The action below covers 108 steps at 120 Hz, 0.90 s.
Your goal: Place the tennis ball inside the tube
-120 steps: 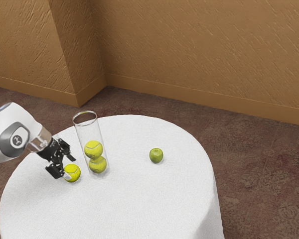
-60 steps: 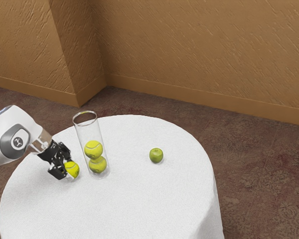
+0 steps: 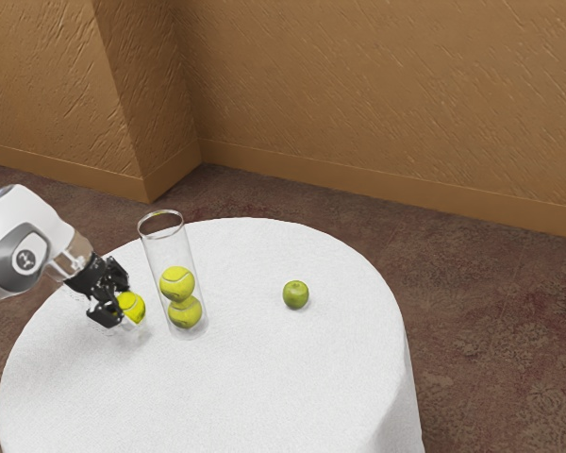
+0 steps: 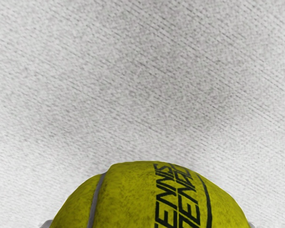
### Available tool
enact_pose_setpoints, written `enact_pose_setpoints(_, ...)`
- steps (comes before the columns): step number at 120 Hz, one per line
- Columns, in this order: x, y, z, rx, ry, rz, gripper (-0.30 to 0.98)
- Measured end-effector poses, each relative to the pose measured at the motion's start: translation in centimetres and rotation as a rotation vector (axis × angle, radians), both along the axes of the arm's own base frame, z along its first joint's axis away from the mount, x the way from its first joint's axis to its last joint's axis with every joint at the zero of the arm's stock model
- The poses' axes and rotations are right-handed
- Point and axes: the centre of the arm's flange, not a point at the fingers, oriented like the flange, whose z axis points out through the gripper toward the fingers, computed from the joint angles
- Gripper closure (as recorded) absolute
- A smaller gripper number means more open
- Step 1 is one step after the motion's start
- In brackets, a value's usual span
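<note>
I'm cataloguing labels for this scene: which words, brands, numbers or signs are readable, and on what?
"ENNIS": ball in the gripper; its start may be cut off.
"EN": same ball, second line; the rest unclear.
Arm: emblem, too small to read.
Two balls in the tube: no readable marks.

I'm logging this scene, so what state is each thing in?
Pincer: shut on the tennis ball
Tennis ball: gripped, outside the tube
Tube: upright, open at the top
Upper ball: inside, on the lower ball
Lower ball: at the tube's bottom
Green apple: resting on the table
Table: draped in white
</note>
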Motion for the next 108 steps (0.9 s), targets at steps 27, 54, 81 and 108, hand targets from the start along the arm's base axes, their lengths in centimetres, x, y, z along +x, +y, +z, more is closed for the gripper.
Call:
enact_pose_setpoints(27,-0.8,-2.1,13.9,0.148,-0.167,-0.061,0.38)
enact_pose_setpoints(54,0.1,-5.8,25.7,0.276,-0.175,-0.149,0.32)
enact_pose_setpoints(81,3.0,-9.9,26.5,0.293,-0.058,-0.227,0.31)
enact_pose_setpoints(108,4.6,-11.9,26.5,0.308,-0.011,-0.253,0.31)
